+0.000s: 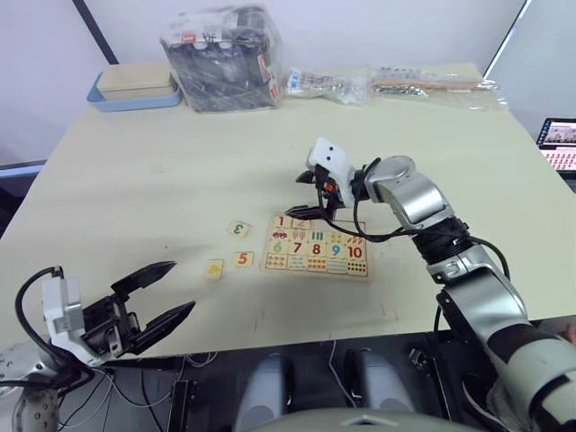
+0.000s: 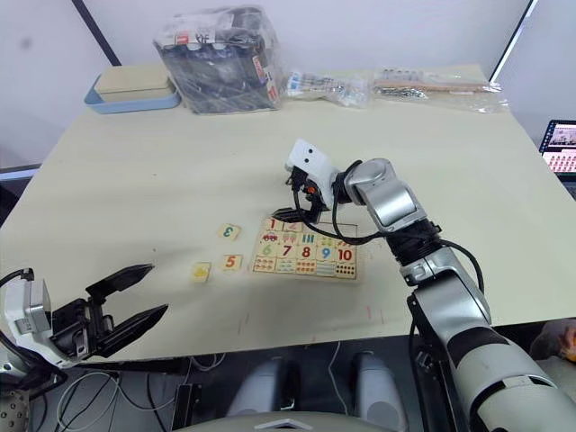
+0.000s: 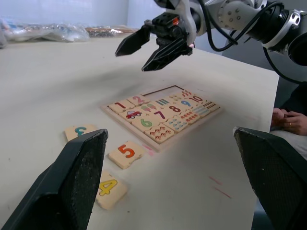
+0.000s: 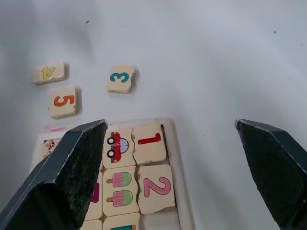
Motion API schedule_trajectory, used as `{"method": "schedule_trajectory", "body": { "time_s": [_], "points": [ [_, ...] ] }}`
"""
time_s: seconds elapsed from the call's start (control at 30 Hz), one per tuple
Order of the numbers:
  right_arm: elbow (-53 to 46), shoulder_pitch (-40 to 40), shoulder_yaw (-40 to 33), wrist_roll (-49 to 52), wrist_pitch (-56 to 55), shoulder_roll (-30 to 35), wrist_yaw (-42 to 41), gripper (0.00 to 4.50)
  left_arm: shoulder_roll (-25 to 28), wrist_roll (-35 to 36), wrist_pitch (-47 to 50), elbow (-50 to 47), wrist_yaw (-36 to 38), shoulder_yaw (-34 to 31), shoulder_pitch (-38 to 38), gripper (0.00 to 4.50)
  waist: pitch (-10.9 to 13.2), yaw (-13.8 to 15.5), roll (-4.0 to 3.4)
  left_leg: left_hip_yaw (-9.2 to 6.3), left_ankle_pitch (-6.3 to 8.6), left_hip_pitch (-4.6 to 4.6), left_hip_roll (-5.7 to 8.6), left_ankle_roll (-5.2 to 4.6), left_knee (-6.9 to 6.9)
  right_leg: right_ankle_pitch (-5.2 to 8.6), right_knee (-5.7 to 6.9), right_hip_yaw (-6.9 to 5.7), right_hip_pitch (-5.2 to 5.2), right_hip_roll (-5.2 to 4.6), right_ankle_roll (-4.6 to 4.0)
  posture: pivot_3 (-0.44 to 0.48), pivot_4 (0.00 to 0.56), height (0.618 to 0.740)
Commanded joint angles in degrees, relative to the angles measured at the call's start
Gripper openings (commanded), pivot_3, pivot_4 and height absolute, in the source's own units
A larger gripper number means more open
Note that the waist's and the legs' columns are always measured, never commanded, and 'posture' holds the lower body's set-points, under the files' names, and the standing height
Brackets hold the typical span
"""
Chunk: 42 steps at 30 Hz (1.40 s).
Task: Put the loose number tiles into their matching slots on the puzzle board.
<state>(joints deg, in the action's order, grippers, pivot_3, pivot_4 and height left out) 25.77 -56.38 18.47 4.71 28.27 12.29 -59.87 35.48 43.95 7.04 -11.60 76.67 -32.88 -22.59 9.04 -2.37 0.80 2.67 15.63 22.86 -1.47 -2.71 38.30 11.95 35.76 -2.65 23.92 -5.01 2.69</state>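
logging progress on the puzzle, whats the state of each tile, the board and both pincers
1 tile: seated in the board's top row
2 tile: seated next to the 1
3 tile: loose on the table
4 tile: loose on the table
5 tile: loose on the table
puzzle board: flat, top-row slots past the 2 unfilled
left pincer: open, empty
right pincer: open, empty, above the board

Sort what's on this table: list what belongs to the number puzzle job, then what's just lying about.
For the job:
- puzzle board, 1 and 2 already seated
- loose 3 tile
- loose 5 tile
- loose 4 tile
- right claw, open over the board

Lying about:
- blue-rimmed box
- plastic-wrapped bundle
- clear bags
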Motion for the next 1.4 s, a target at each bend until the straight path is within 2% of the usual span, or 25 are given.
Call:
{"method": "schedule_trajectory", "body": {
  "time_s": [0.03,0.13,0.17,0.2,0.37,1.4],
  "points": [
    [3.0,-1.8,-1.4,0.2,-4.4,-0.4,-0.4,4.24,0.5,0.4,-0.1,-0.1,0.0,0.1,0.2,4.5,0.0,0.0,0.0,0.02,0.0,0.0,0.0,0.0,0.0,0.0,0.0,0.02,0.0,0.0,0.0,0.0,0.15,0.74],
    [6.2,-2.2,-1.3,-0.3,-6.7,-0.5,-0.4,3.28,0.7,0.4,0.0,-0.1,0.0,0.0,0.5,4.5,0.0,0.1,0.01,0.03,0.0,0.0,0.0,0.0,0.0,0.0,-0.01,0.03,0.0,0.0,-0.01,0.0,0.15,0.74],
    [7.1,-2.4,-1.2,-0.5,-7.4,-0.5,-0.6,2.73,0.7,0.3,0.0,0.0,0.0,-0.1,0.6,4.5,0.0,0.1,0.01,0.03,0.0,0.0,0.0,0.0,0.01,0.0,0.0,0.03,0.0,-0.01,-0.01,0.0,0.15,0.74],
    [8.0,-2.5,-1.0,-0.8,-8.1,-0.4,-0.8,2.39,0.8,0.3,0.1,0.0,0.0,-0.1,0.6,4.5,0.0,0.1,0.01,0.03,0.0,0.0,0.0,0.0,0.01,0.0,0.0,0.04,0.0,-0.01,-0.01,0.0,0.15,0.74],
    [10.7,-2.6,-0.6,-1.8,-9.9,-0.3,-2.1,0.07,1.0,0.3,0.2,0.0,0.1,-0.2,0.8,4.5,0.0,0.0,0.0,0.03,0.0,0.0,0.0,0.0,0.0,0.0,0.0,0.04,0.0,0.0,-0.01,0.0,0.15,0.74],
    [18.4,-2.1,0.1,-7.2,-15.5,-1.2,-2.7,0.07,1.0,0.4,0.1,-0.2,-0.1,-0.2,0.7,4.5,0.0,0.0,0.0,0.04,-0.02,-0.01,-0.01,0.04,0.01,0.01,0.0,0.06,0.0,-0.01,-0.02,0.0,0.15,0.74]
  ]
}}
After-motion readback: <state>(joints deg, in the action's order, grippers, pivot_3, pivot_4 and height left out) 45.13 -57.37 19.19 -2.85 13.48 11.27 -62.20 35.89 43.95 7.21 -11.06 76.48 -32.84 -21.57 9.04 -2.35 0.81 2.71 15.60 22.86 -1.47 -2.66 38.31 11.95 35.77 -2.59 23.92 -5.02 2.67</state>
